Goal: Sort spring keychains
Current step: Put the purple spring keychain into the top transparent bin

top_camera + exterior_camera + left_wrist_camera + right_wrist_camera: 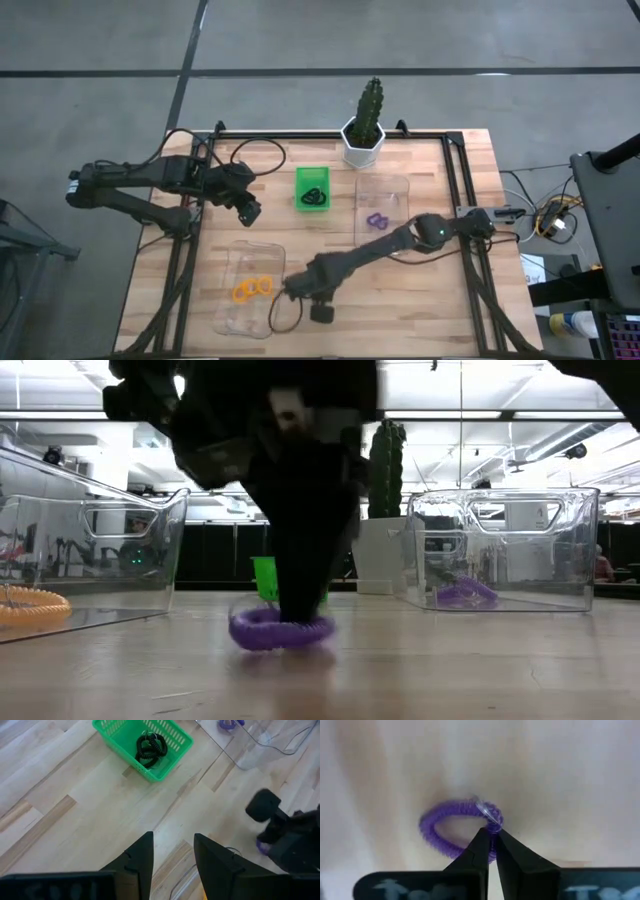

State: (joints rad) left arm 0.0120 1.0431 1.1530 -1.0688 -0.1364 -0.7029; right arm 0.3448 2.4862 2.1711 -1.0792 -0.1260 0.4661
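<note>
My right gripper (pixel 491 841) is shut on a purple spring keychain (pixel 451 827) on the bare wood beside the near clear box (pixel 228 312). In the low view the gripper (pixel 298 605) comes down onto the keychain (pixel 262 632). The near box holds orange keychains (pixel 252 288). Black keychains (pixel 314 196) lie in the green tray (pixel 301 178). Two other purple keychains lie in the far clear box (pixel 392 187). My left gripper (pixel 172 852) is open above bare wood near the tray, touching nothing. My right gripper pinches the purple keychain's coil (pixel 493 831) between its two fingertips, just beside the clear joining piece (pixel 486 810). The fingers come from above, pointing down. The loop lies flat with its underside on the table (pixel 300 636).
A cactus in a white pot (pixel 364 128) stands at the table's far edge, behind the tray and the far box. A black frame rail (pixel 462 190) runs along the table's sides. Bare wood (pixel 400 300) lies near the front right.
</note>
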